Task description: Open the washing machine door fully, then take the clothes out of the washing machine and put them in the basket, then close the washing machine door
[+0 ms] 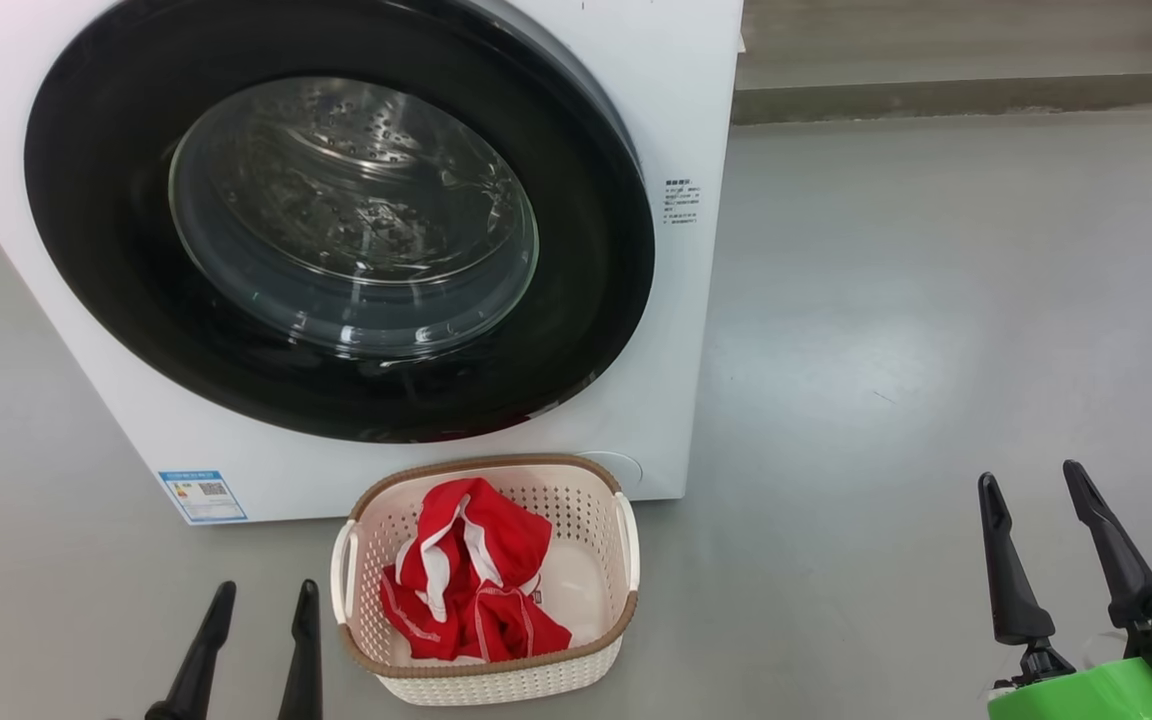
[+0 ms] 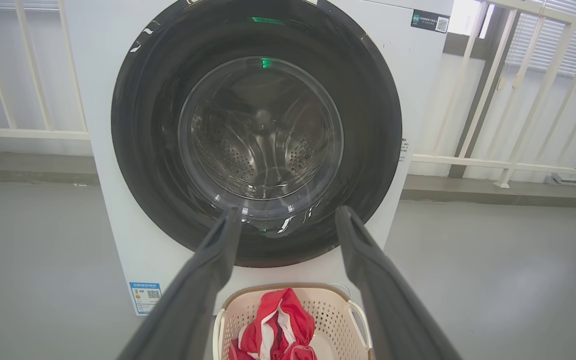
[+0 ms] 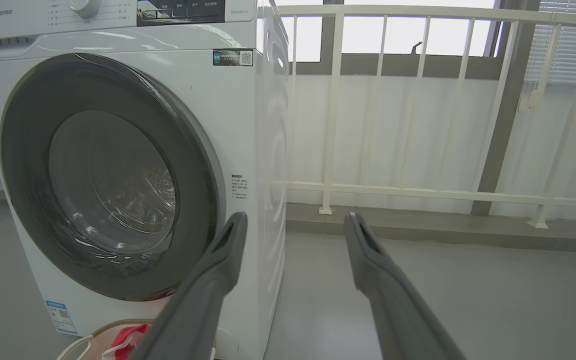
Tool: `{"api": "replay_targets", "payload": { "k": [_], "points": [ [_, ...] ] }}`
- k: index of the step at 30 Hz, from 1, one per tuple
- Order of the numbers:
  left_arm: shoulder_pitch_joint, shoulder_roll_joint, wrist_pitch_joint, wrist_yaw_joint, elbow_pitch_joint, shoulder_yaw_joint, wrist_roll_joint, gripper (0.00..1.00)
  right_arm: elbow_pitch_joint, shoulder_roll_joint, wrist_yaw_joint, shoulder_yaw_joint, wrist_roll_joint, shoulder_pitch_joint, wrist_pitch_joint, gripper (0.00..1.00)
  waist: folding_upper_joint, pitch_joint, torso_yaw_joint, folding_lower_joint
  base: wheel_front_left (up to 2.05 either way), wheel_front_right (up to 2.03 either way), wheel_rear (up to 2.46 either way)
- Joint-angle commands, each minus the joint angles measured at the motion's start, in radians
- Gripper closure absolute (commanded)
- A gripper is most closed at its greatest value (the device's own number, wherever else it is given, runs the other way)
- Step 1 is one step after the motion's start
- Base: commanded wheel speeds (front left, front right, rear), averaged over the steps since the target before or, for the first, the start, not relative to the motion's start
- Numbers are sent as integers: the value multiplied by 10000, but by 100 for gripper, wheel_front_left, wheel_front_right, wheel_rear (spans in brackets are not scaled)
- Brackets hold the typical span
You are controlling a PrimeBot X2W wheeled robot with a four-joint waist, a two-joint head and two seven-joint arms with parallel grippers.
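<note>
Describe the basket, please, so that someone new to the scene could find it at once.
Start at the big white washing machine with its round black door. On the floor before it stands the basket: cream, perforated, brown-rimmed, holding red clothes.

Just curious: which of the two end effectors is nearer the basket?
The left end effector, just beside the basket; the right end effector sits well off to its other side.

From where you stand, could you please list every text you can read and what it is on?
"Hisense": washing machine, top left panel.
Blue label sticker, lower left of its front: too small.
Black QR sticker, upper right: blurred.
Printed notice beside the door: too small.
Control panel legends: blurred.
</note>
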Motion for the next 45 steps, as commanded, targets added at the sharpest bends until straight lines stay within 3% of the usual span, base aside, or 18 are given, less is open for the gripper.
{"api": "replay_targets", "payload": {
  "k": [1,2,10,13,18,45],
  "points": [
    [-236,114,-78,-89,-313,357,-72,0,-325,-138,-36,217,66,-183,-34,0,0,17,7,0,0,0,0],
    [0,15,2,-13,-61,-2,-6,100,-38,0,0,-2,38,0,0,100,0,18,8,0,0,0,0],
    [39,-83,185,-16,607,-51,-333,100,683,176,1,0,385,41,136,100,0,35,4,3,0,0,0],
    [-18,-78,305,-32,628,-13,-786,100,719,166,0,9,858,-15,257,100,0,34,-5,23,0,0,0],
    [-97,-72,439,-52,671,20,-1345,100,784,153,-2,27,1440,-97,396,100,0,80,-15,2,0,0,0],
    [-548,-43,1175,-157,912,238,-4243,100,1131,86,-10,80,4461,-551,1156,100,0,214,-66,1,0,0,0]
  ]
}}
